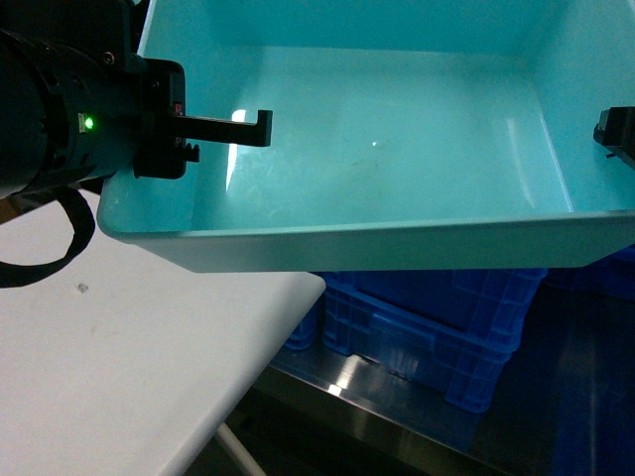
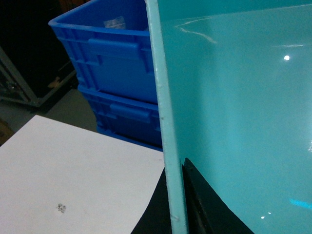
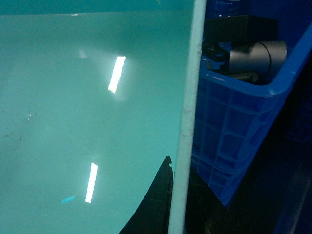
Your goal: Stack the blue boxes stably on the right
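Glossy turquoise tub [image 1: 397, 149], empty, with left gripper [image 1: 223, 134] at nine o'clock and right gripper [image 1: 617, 134] at three o'clock clamping its rims.

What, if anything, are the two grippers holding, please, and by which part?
Both hold the turquoise tub by its side walls: the left gripper straddles the left wall's rim, the right gripper the right wall's.

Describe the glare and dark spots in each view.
Head view: soft white glare on the turquoise tub floor, dim below around the dark blue crates. Left wrist view: small bright specks on the tub wall. Right wrist view: two bright streak reflections on the tub, right side in deep shadow.
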